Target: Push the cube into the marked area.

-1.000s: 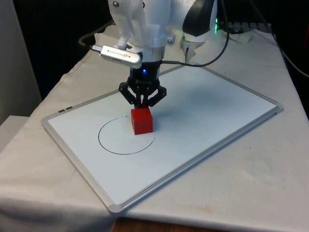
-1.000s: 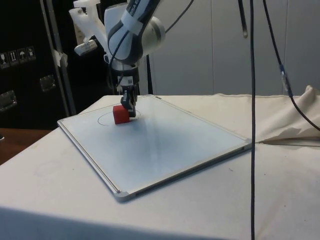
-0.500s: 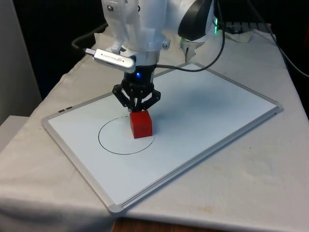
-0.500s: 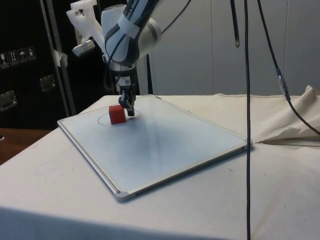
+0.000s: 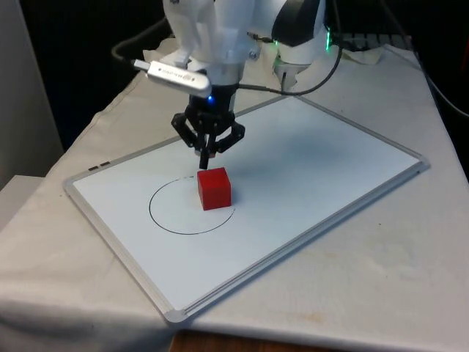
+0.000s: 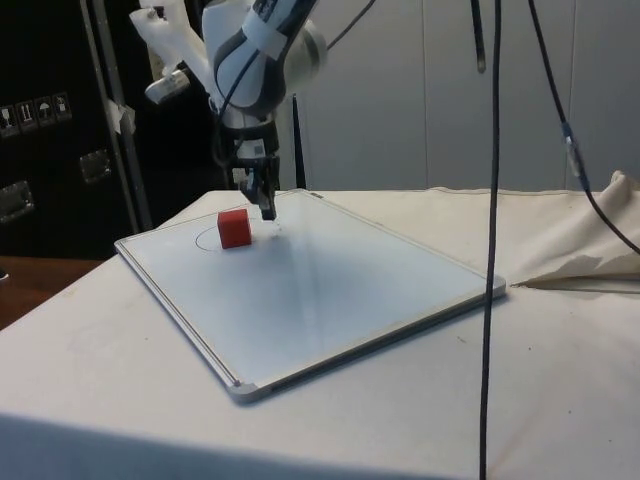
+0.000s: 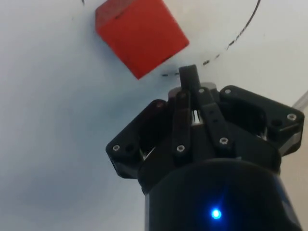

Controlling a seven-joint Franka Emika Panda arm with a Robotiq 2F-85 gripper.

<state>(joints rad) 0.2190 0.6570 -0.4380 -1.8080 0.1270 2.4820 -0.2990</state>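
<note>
Lower edge of the front view, tabletop: I see the cloth-covered tabletop [image 5: 381, 293] with the whiteboard [image 5: 330, 176] lying flat on it.
Centre-left of the board, marked area: I read the drawn circle [image 5: 165, 220] as the target.
Cube: the red cube [image 5: 214, 188] sits just inside the circle's far right rim, close to the line; in the wrist view [image 7: 140, 34] one corner lies near the arc.
Hand: my hand [image 5: 208, 155] hangs just behind and above the cube, clear of it, fingers pressed together.
Step, as I judge it: the push looks largely done, though the cube is off-centre.
Next move: if I want margin, I lower behind the cube and nudge it gently toward the circle's middle.
</note>
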